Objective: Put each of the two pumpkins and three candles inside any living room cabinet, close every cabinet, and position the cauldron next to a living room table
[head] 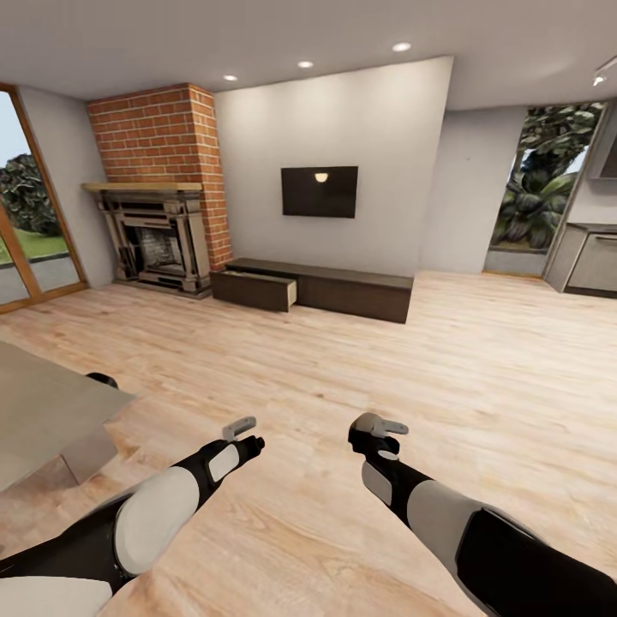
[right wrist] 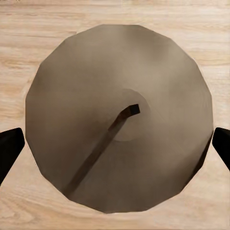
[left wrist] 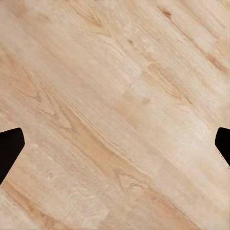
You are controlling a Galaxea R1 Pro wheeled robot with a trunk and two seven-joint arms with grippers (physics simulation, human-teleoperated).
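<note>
A long low dark-brown wooden cabinet (head: 330, 290) sits mid-frame, its left drawer (head: 257, 290) pulled open; grey glass-topped table (head: 43, 411) at left edge.

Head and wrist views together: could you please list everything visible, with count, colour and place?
cabinet: one, dark brown, along the far wall, left drawer open
television: one, black, on the wall above the cabinet
fireplace: one, beige, left of the cabinet, beneath red brick
table: one, grey, near left
candle: one, grey-beige, between the right hand's fingertips, above the floor
floor: pale wood
left hand: open, empty
right hand: around the candle, grip unclear
</note>
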